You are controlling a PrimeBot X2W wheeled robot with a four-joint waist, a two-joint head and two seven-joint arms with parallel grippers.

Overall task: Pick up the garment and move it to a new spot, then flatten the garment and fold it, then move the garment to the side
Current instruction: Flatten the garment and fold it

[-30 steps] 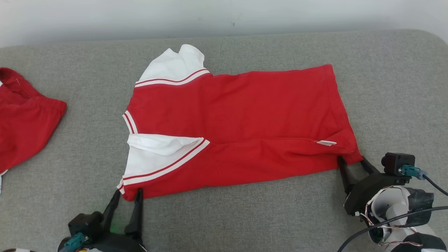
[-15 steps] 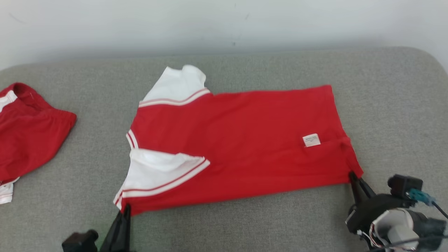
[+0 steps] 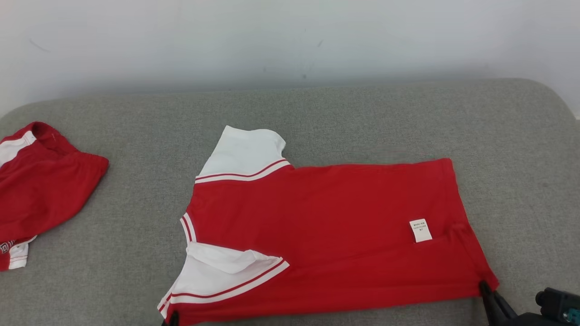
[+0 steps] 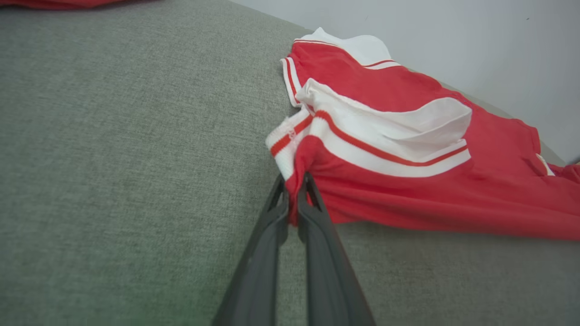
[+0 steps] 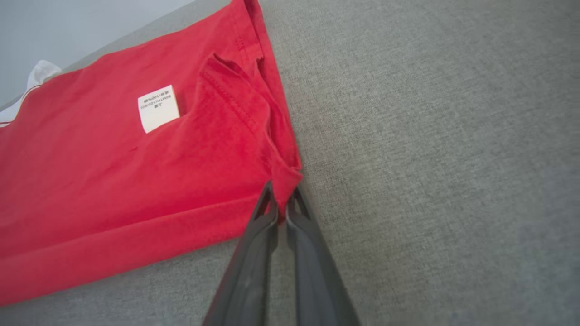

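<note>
2 corners of the red shirt (image 3: 326, 226) are gripped at this stage, 1 by each arm. The left jaws are shut tight on the near corner by the white sleeve (image 4: 389, 131), with red cloth bunched between the 2 dark fingers (image 4: 267, 253). The right jaws are shut tight on the near hem corner, just below the white label (image 5: 157, 108).

The shirt lies lengthwise across the grey cushion (image 3: 362, 117), neck end toward the robot's left and hem toward its right. It sits at the near edge, well clear of the pale wall (image 3: 290, 40). Most of the body is spread flat. The near sleeve is turned over on itself, the far sleeve (image 3: 244, 151) sticks out from the body, and small creases gather at both gripped corners.

Progress, as judged from this layout: the shirt appears placed and roughly flattened, and the 2-corner hold suits either a last tug or the start of a fold. No finished fold is visible. Folding and the move to the side appear to remain. A 2nd red garment (image 3: 41, 181) lies well apart at the cushion's left end.
</note>
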